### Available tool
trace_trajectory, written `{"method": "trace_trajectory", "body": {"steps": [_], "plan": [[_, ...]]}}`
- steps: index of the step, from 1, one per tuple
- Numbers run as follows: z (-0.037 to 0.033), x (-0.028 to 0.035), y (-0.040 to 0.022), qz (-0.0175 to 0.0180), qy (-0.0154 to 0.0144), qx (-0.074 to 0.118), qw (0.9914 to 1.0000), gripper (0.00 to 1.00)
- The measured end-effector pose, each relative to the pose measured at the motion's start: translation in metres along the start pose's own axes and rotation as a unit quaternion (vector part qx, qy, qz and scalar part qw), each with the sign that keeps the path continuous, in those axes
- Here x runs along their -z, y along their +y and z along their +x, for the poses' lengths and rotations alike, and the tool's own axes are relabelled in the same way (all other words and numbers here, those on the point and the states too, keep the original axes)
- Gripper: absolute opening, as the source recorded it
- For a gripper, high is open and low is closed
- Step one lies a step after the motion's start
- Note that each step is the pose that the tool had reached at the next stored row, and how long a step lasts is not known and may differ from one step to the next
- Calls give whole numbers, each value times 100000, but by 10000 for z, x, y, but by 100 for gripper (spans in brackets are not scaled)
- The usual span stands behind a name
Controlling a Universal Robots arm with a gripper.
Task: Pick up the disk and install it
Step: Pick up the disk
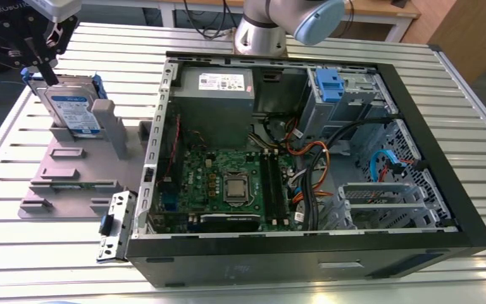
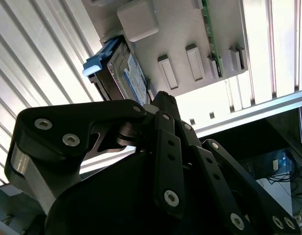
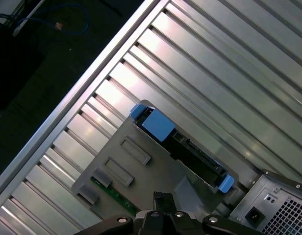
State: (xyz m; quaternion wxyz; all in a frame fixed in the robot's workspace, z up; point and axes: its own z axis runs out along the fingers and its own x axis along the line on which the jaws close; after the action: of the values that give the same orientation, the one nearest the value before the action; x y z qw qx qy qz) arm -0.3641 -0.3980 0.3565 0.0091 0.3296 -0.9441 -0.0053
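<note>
The disk (image 1: 73, 111) is seen standing upright in the grey holder (image 1: 66, 174) on the surface (image 1: 479, 126), beside the open computer case (image 1: 311, 252). The gripper (image 1: 45, 71) is poised near its top edge; no grip is made yet. Lifting and installation are not yet done.

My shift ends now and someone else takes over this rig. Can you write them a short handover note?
The tool is near the top edge of the disk; it does not grip it yet.
The disk stands upright in the grey holder on the table, at the exterior view's left of the open computer case.
Done: tool is brought near the disk.
Left: disk not yet lifted out, not yet installed in the case.
</note>
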Motion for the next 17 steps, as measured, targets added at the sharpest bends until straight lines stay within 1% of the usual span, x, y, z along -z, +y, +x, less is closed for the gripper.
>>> {"method": "trace_trajectory", "body": {"steps": [17], "plan": [[0, 0, 0, 11, 14, 485, 99999, 11]]}}
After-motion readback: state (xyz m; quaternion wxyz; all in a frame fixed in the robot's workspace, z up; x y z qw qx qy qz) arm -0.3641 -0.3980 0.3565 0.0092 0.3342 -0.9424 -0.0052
